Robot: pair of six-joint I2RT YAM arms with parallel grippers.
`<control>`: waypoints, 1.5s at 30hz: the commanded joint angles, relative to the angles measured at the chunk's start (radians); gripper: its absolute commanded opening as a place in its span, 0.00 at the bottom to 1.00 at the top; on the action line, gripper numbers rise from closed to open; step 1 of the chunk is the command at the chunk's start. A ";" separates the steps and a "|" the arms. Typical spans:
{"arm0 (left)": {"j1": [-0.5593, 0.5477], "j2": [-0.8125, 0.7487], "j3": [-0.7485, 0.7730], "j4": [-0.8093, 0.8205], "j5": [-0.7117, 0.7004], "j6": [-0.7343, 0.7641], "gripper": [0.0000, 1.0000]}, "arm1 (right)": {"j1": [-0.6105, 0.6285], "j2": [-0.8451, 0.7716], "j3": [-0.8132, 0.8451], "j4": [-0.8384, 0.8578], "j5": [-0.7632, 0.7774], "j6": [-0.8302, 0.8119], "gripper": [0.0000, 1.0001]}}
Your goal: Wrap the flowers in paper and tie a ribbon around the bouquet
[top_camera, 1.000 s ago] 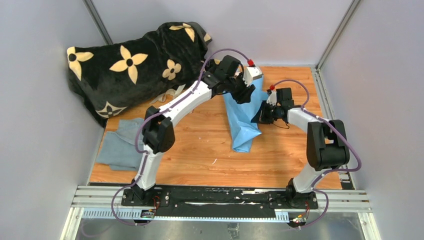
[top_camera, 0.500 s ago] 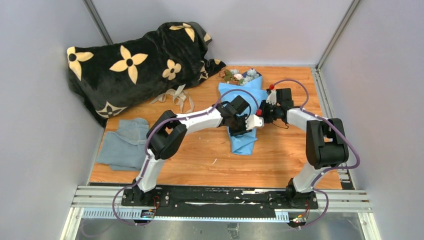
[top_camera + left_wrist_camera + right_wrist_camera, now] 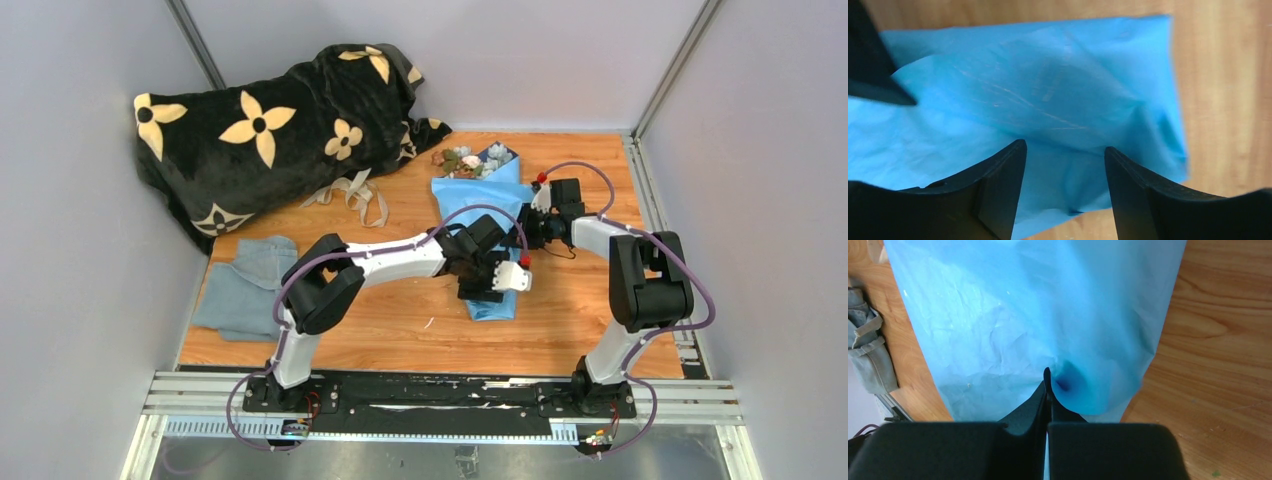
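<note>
The bouquet lies on the wooden table, its flowers (image 3: 468, 160) at the far end. The light-blue paper (image 3: 465, 195) runs from them towards me as a cone. My left gripper (image 3: 488, 292) hovers over the cone's near end. In the left wrist view it (image 3: 1063, 150) is open, with creased paper (image 3: 1048, 90) below the gap and nothing gripped. My right gripper (image 3: 527, 228) is at the cone's right edge, shut on a puckered fold of paper (image 3: 1023, 315) at its tips (image 3: 1047, 374). The beige ribbon (image 3: 352, 190) lies loose to the left, by the blanket.
A black blanket with cream flower prints (image 3: 270, 115) is heaped at the back left. A grey-blue cloth (image 3: 245, 290) lies at the table's left edge. Bare wood (image 3: 400, 320) shows in front of the bouquet, and grey walls enclose the table.
My left arm has swung from the flower end down to the near end of the paper cone, uncovering the flowers. The right gripper has kept its pinch and barely moved.
</note>
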 commanded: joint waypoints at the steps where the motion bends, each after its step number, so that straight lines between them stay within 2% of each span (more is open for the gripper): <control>1: -0.089 -0.034 -0.044 -0.131 0.023 0.032 0.68 | -0.015 -0.021 0.005 0.074 0.051 -0.001 0.00; 6: -0.136 -0.028 -0.134 -0.128 -0.008 0.135 0.66 | -0.015 -0.039 -0.007 0.066 0.050 -0.008 0.00; 10: -0.151 -0.043 -0.193 -0.137 0.000 0.150 0.57 | -0.015 -0.057 -0.018 0.058 0.050 -0.018 0.00; 13: -0.171 -0.076 -0.200 -0.190 0.027 0.149 0.55 | -0.015 -0.065 -0.018 0.048 0.052 -0.029 0.00; 18: -0.177 -0.173 -0.103 -0.386 0.180 0.149 0.55 | -0.015 -0.071 -0.015 0.038 0.050 -0.038 0.00; 21: -0.122 -0.185 0.002 -0.421 0.255 0.096 0.54 | -0.015 -0.074 -0.021 0.038 0.038 -0.036 0.00; 23: -0.055 -0.153 0.047 -0.341 0.294 -0.005 0.46 | -0.015 -0.073 -0.025 0.039 0.040 -0.037 0.00; 26: 0.033 -0.086 0.048 -0.113 0.197 -0.211 0.19 | -0.014 -0.071 -0.023 0.039 0.033 -0.036 0.00; 28: 0.074 -0.039 0.052 -0.062 0.159 -0.231 0.12 | -0.015 -0.067 -0.017 0.038 0.029 -0.036 0.00; 34: 0.145 0.031 0.012 -0.013 0.139 -0.288 0.07 | -0.015 -0.055 -0.012 0.002 0.026 -0.041 0.00; 45: 0.275 -0.066 -0.214 -0.009 0.176 -0.305 0.08 | -0.015 -0.027 -0.011 -0.016 0.044 -0.064 0.00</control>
